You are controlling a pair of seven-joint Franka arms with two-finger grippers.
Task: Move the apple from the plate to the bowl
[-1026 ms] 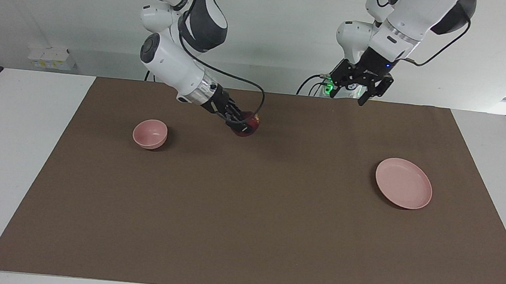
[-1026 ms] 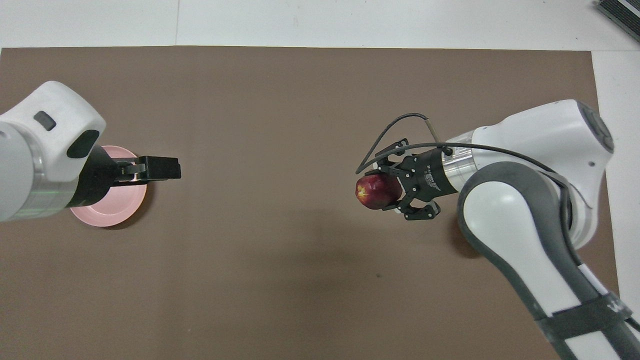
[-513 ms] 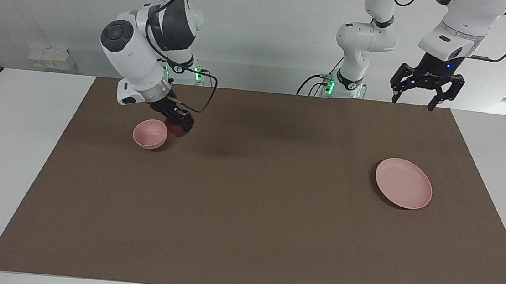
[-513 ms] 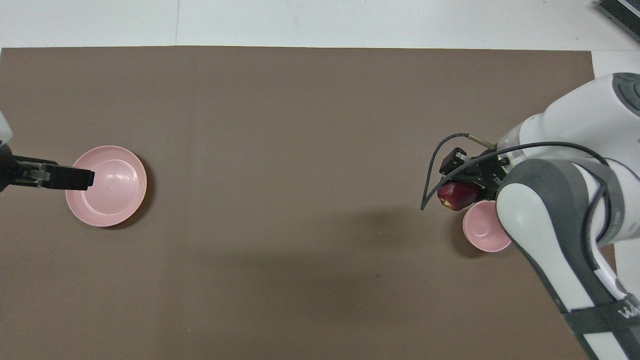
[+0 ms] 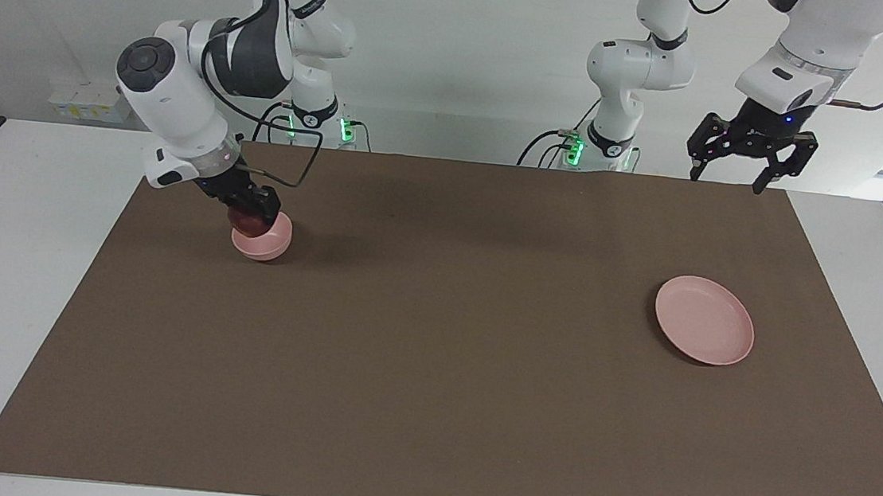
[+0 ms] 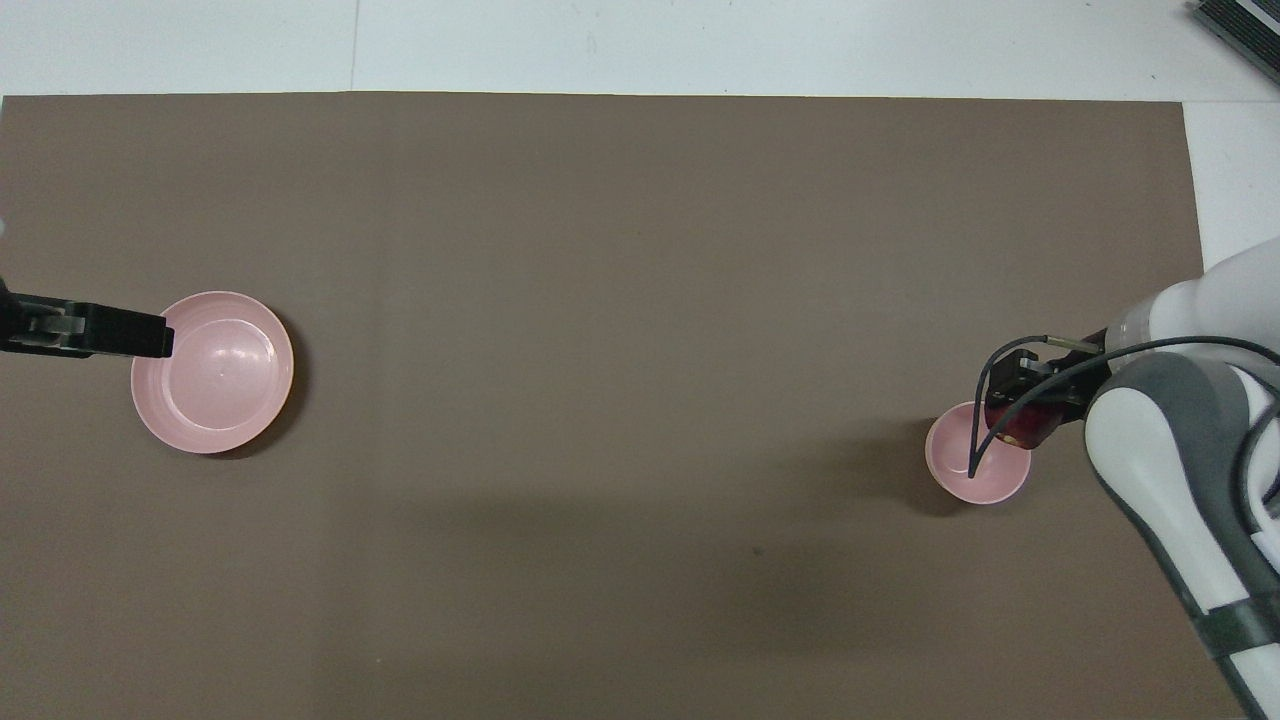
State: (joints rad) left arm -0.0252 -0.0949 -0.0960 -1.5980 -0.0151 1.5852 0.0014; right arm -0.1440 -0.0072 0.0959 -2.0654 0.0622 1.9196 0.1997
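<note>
On brown mat, right gripper fingers clamp apple over bowl; left gripper fingers apart.

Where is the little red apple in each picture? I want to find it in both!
Facing view: the small dark red round apple sits at the upper left, held by the right gripper at the rim of the small deep pink bowl.
Overhead view: the apple is at the right edge, over that bowl's rim.
Shared landmark: the bowl, at the right arm's end of the table.
</note>
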